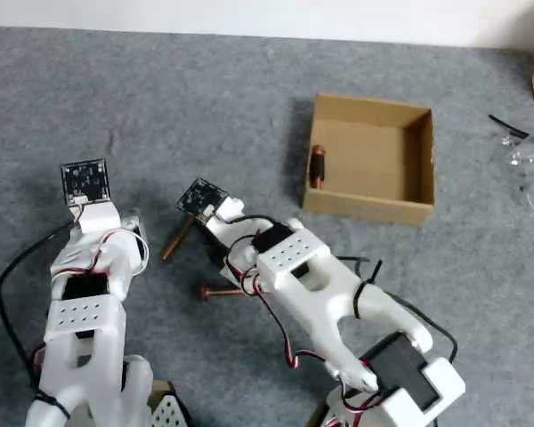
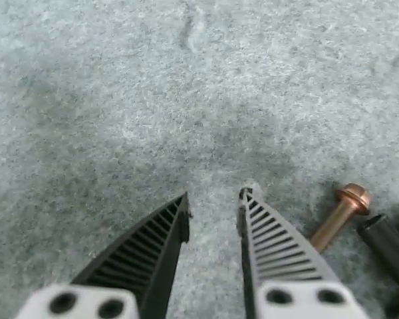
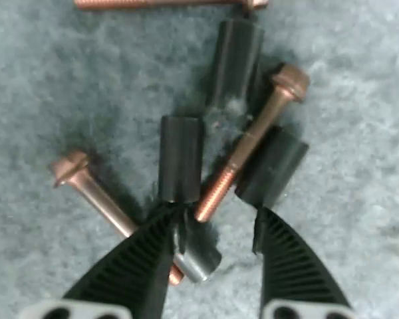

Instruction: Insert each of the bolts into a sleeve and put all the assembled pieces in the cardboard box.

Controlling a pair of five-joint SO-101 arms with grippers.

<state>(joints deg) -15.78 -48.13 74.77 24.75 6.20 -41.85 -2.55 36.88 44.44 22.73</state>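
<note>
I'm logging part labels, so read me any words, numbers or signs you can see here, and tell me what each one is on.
No text can be read.
The cardboard box shows plain walls.
The bolts and sleeves carry no marking that shows.
The camera boards on the arms may bear tiny print, but it is too small to read.

Stretched forward side by side: white plastic left arm pointing straight ahead, white plastic right arm angled inward toward it. Both wrists pitched down. Black ribbed left gripper parted, tips low. Black ribbed right gripper likewise parted, pointing down.
</note>
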